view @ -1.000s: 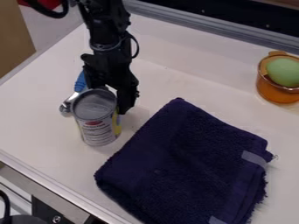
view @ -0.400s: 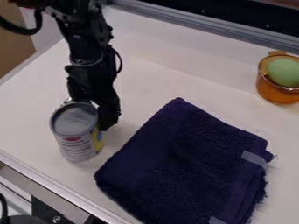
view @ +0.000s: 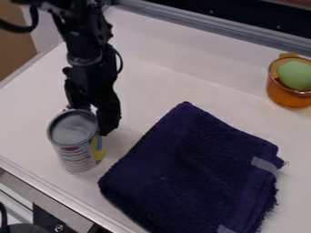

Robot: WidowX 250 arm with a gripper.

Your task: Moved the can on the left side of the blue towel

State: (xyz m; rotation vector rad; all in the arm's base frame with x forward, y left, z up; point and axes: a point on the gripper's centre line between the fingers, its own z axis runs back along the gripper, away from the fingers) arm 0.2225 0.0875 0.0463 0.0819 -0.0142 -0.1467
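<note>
The can stands tall, top up — gripper at its one o'clock, fingers apart, probably open, one tip hidden.

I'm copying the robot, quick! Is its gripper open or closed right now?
Gripper: right at the can; open or closed can't be told.

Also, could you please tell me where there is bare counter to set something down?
The widest bare patch of white counter lies between the gripper and orange pot, beyond the towel. Another is at the picture's left, beside the can. It's crowded around can and gripper.
</note>
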